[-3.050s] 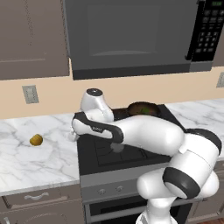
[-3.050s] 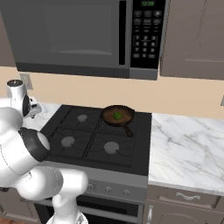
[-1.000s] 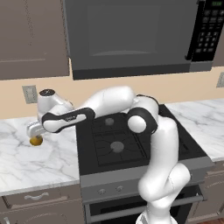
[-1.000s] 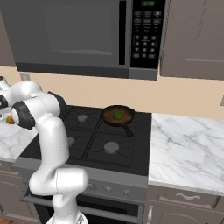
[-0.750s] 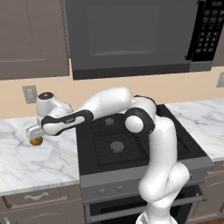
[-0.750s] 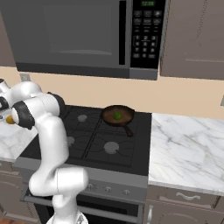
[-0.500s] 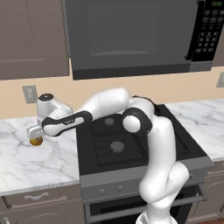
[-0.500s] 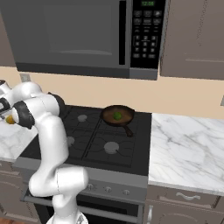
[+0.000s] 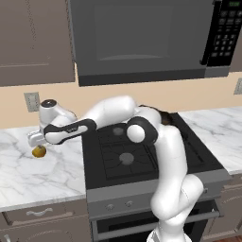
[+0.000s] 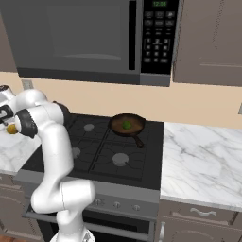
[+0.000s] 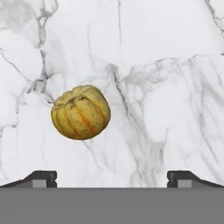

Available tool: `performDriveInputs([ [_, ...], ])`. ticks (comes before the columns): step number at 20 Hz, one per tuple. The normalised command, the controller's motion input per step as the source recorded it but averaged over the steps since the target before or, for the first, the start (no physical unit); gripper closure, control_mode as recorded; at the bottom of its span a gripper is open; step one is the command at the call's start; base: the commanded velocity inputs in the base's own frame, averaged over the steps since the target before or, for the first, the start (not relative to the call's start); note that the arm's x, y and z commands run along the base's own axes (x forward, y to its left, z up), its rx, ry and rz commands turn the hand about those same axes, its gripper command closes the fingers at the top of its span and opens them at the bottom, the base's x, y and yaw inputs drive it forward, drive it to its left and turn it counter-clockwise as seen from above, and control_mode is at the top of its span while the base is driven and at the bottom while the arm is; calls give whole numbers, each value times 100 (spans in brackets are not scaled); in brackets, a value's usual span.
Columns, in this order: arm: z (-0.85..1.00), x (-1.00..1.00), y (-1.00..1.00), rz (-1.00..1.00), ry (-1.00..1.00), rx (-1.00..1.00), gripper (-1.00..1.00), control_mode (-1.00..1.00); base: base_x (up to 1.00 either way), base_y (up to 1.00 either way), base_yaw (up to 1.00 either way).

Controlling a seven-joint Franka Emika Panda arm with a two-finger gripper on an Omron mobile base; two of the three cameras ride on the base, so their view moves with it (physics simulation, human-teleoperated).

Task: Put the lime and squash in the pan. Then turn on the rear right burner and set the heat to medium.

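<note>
Dark fingers (image 11: 43, 177), spread fully wide and holding nothing, poised directly above the squash (image 11: 80, 112). Squash: yellow-orange, ribbed, resting on the white marble surface (image 9: 42, 175) left of the stove, off toward one finger rather than centred. Lime (image 10: 126, 125): already in the pan (image 10: 127, 125), rear right burner. Step in hand, by my reckoning: fetching the squash. Next move likely calls for centring, lowering, then closing.

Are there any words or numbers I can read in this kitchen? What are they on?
Microwave clock display: small green digits, too blurred to read for sure.
Microwave keypad buttons: tiny markings, too small to read.
Stove front knobs: no readable marks.
Squash, marble counter: no text.
</note>
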Motion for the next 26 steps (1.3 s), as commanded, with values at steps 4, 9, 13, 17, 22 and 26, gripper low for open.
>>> performDriveInputs([
  [4, -1, 7, 29, 0, 0, 0, -100, -100, 0, 0, 0],
  [9, 0, 0, 22, 0, 0, 0, -100, -100, 0, 0, 0],
  [13, -1, 4, 11, 0, 0, 0, -100, -100, 0, 0, 0],
  [17, -4, 7, 8, 0, 0, 0, -100, -100, 0, 0, 0],
  [22, -28, 12, 0, 0, 0, 1, -100, -100, 0, 0, 0],
  [26, -34, 14, 0, 0, 0, 4, -100, -100, 0, 0, 0],
])
